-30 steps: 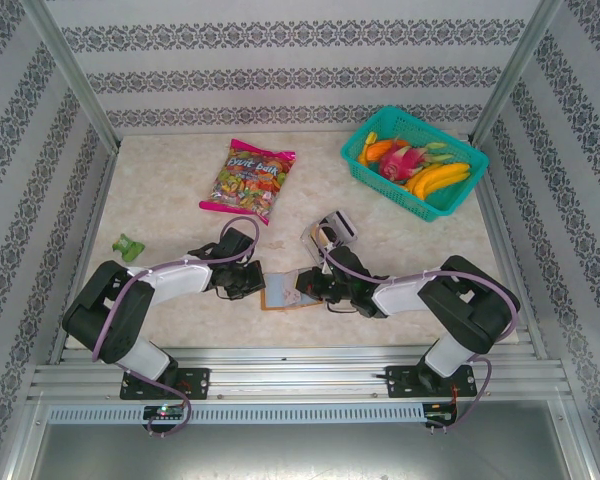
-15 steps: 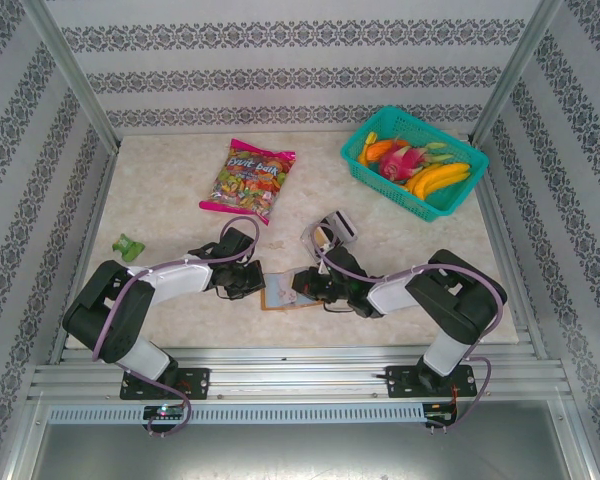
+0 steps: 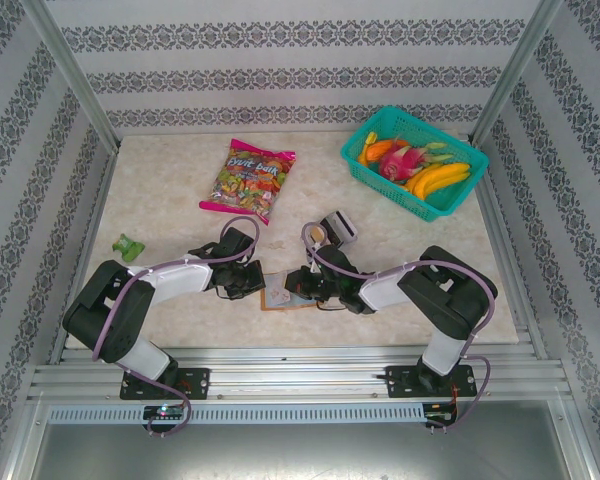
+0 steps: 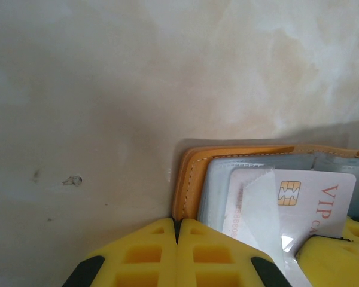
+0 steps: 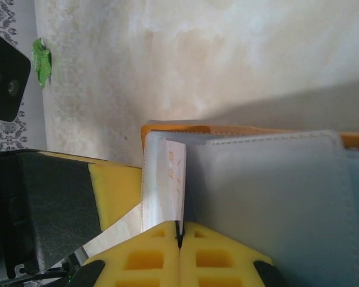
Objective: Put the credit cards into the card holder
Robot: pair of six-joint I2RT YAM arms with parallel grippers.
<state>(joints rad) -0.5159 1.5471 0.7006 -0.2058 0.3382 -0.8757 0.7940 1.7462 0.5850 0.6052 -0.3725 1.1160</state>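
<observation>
Card holder (image 3: 276, 298) lies open on the desk (image 3: 160, 190) at about 6 o'clock of the desk's middle, near the front edge, orange rim outside and clear-grey pockets up. A white credit card (image 4: 314, 197) with a gold chip and red VIP lettering sits partly in a pocket, its top edge level with the pocket row. Right gripper (image 5: 179, 230) comes in from the holder's 3 o'clock, jaws clenched on the credit card's edge. Left gripper (image 4: 176, 230) is at the holder's 9 o'clock, jaws clenched together right at the orange rim; can't tell if they pinch it. Clear slotted tray (image 3: 332, 230) near, at the holder's 1 o'clock. Candy bag (image 3: 247, 180) at 11 o'clock, further back. Teal fruit basket (image 3: 390, 190) at 2 o'clock in the far corner. Small green wrapper (image 3: 128, 247) at 9–10 o'clock, well apart.
</observation>
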